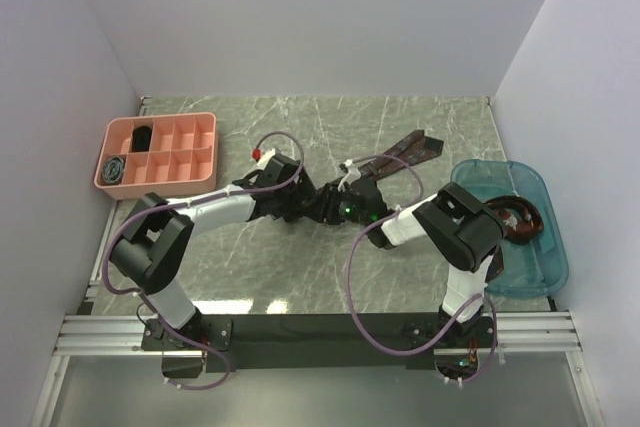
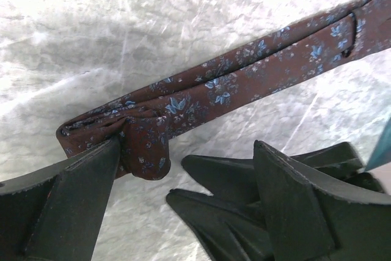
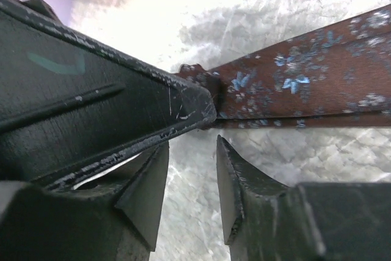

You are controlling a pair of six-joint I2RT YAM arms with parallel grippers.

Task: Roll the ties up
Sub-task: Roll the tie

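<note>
maroon tie (image 2: 244, 71): blue floral print, flat on table (image 1: 300, 127), runs diag. to far right; near end doubled over into a small loose fold | brown-maroon tie (image 1: 520, 217): you've got it heaped in blue bin (image 1: 530, 269), right side | black coil (image 1: 143, 135) & grey-blue coil (image 1: 114, 169): rolled, sep. compartments of pink tray (image 1: 160, 122), far left

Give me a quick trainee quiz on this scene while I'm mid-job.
1. True or false: the brown tie is fully rolled.
2. Which side holds the blue bin? A left; B right; C middle.
3. Fill in: the left claw stands ___.
Key: 1 false, only its end is folded; 2 B; 3 open.
</note>
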